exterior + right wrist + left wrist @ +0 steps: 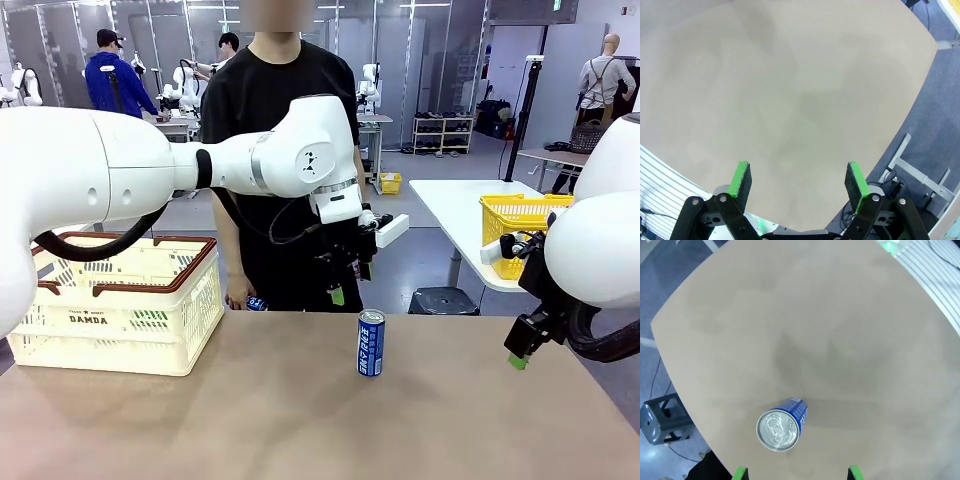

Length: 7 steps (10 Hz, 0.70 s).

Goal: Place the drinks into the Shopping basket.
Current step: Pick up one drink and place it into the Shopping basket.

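The left gripper [350, 283] hung with jaws spread over the upright blue can [778, 429], which sat nearer one fingertip than the other. I judged the reach was in hand. Next: centre, lower, pinch, carry to the basket [130, 322]. The right gripper [799, 185] gaped empty.

A tan table [300, 420] spans the foreground of a brightly lit workshop with a grey floor [420, 250]. Past its far right corner stand a dark stool [443, 300] and a white side table [450, 200] carrying a yellow mesh basket [520, 215]; a low shelf rack [443, 135] stands farther back.
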Motion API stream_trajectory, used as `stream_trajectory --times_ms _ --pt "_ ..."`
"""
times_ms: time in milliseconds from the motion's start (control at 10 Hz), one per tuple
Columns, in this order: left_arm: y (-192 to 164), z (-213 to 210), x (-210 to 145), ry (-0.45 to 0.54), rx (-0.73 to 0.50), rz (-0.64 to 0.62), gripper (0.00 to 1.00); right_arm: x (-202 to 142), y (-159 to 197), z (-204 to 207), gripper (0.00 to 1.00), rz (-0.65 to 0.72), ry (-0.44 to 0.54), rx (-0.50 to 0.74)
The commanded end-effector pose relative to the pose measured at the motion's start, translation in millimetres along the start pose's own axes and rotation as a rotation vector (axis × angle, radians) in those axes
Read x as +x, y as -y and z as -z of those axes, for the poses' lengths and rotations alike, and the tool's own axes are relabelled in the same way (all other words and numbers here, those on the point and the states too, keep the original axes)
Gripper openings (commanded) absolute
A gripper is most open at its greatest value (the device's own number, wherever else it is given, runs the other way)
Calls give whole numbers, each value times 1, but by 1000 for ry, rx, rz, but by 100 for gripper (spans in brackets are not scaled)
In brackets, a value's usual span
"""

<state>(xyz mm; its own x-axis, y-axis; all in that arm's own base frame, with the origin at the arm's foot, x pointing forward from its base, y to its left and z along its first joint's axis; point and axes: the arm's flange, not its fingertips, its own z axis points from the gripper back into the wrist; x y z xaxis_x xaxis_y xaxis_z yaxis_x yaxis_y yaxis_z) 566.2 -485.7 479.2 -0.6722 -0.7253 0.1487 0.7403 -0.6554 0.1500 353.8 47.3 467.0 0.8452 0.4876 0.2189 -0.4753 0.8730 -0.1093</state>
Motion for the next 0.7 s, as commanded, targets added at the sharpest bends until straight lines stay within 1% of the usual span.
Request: stream_trajectory --times_ms 0,100,600 --pt "-10 -15 -2 21 -4 28 100 -1 0 0 94 -1 -3 2" --pt "0 0 0 0 0 0 100 -1 0 0 94 -1 -3 2" --pt "0 0 0 0 0 0 100 -1 0 0 94 -1 -3 2"
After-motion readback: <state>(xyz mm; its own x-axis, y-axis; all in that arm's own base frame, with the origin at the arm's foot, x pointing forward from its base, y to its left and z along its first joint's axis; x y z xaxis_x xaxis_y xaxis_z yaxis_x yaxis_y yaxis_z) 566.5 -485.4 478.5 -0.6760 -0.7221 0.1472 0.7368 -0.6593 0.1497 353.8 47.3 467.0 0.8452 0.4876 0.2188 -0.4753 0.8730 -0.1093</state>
